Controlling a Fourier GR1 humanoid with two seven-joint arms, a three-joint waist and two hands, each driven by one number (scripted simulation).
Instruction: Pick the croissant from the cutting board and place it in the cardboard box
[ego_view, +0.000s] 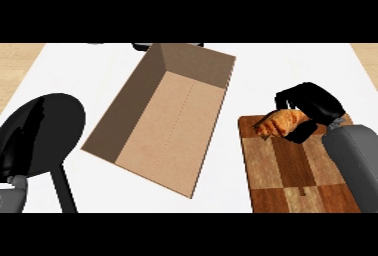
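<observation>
the black fingers (295, 134) of the right hand (314, 107) are curled round the croissant (279, 122), gripping it from its right side and from above, so that only the golden-brown left part of the pastry shows. the croissant sits at the far end of the wooden cutting board (291, 170), and it cannot be told whether it touches the board or is raised just off it. the grey right forearm (354, 160) comes in from the lower right and covers the board's right edge. the board, in light and dark wood patches, lies on the white table (288, 70) at the right. just beside it to the left, apart from it, lies the open cardboard box (166, 125), long and set at a slant, its inside bare. further left a black frying pan (40, 135) rests with its dark handle pointing toward the near edge. the left hand (11, 195) shows only as a black shape over the pan, with its grey forearm at the lower left corner, and the state of that hand cannot be told.
</observation>
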